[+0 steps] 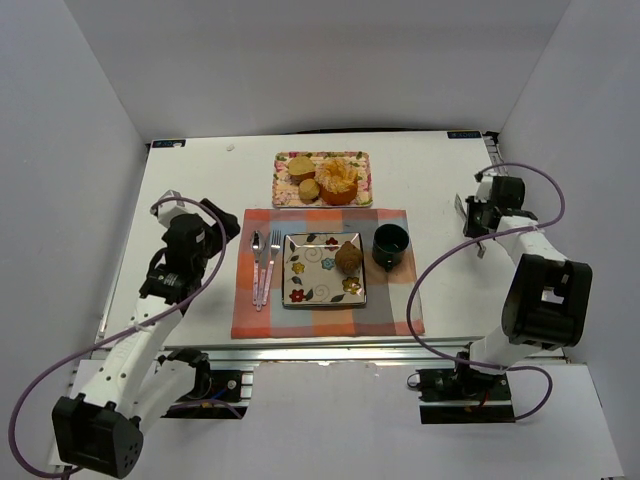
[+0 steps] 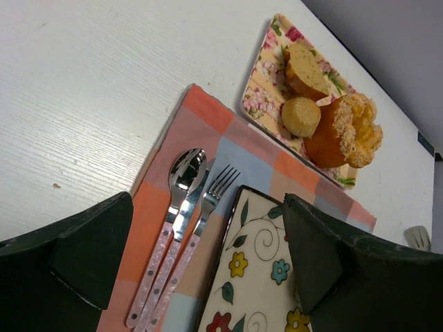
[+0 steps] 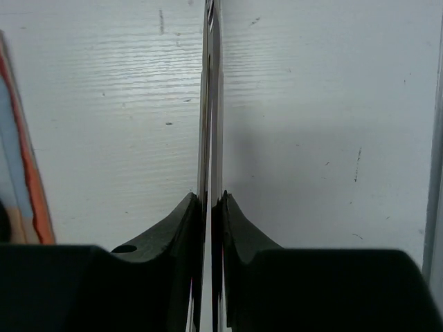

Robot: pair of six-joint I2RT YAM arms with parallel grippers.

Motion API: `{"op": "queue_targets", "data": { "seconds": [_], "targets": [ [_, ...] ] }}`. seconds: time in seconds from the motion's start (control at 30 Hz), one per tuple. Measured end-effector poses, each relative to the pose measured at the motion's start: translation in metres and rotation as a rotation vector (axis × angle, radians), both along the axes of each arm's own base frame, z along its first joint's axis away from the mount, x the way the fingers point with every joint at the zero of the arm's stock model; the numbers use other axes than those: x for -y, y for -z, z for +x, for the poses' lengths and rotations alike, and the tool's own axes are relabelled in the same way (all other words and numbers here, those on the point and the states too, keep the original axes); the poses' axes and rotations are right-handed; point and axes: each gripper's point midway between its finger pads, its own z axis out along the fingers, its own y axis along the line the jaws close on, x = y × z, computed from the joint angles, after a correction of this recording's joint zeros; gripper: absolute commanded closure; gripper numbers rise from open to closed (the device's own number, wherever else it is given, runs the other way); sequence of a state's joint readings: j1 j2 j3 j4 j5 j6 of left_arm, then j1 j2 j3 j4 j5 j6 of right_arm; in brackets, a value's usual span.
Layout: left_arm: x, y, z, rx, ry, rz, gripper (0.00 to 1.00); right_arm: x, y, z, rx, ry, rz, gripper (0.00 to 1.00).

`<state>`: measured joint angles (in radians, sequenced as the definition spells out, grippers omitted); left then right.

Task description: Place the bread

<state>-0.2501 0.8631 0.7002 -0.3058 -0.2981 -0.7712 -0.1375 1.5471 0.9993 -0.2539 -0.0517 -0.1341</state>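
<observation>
Gauging bread (image 1: 348, 257) on plate (image 1: 305, 252): deemed light, squashy, best pinched mid-body; left gripper (image 2: 208, 204) agape, right gripper (image 3: 211, 199) clamped on metal strip (image 3: 210, 104).

The white tabletop (image 1: 190, 180) has a fine wood-grain texture and a few small dark specks. 2 things lie flat on it. A checked placemat (image 1: 392, 300) in orange, pink and pale blue sits at the middle, towards the near edge. A floral rectangular tray (image 1: 280, 196) sits just beside the placemat's far edge. Over the bare right side a thin metal tool (image 3: 211, 104) runs edge-on; whether it touches the surface cannot be told.
</observation>
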Motion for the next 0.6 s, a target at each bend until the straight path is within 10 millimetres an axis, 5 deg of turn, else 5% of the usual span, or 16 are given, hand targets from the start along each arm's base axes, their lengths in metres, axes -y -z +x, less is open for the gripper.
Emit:
{"op": "queue_targets", "data": {
  "seconds": [0.23,0.4,0.6],
  "targets": [
    [0.003,0.011,0.003,-0.036,0.013,0.011,0.02,0.008,0.026,0.004,-0.001,0.083,0.061,0.5],
    [0.003,0.009,0.003,-0.032,0.012,0.007,0.02,0.005,0.067,-0.001,-0.083,0.072,0.09,0.28],
    [0.002,0.006,0.001,-0.021,0.011,0.002,0.02,0.006,0.064,0.004,-0.063,0.052,0.09,0.11]
  ]
}}
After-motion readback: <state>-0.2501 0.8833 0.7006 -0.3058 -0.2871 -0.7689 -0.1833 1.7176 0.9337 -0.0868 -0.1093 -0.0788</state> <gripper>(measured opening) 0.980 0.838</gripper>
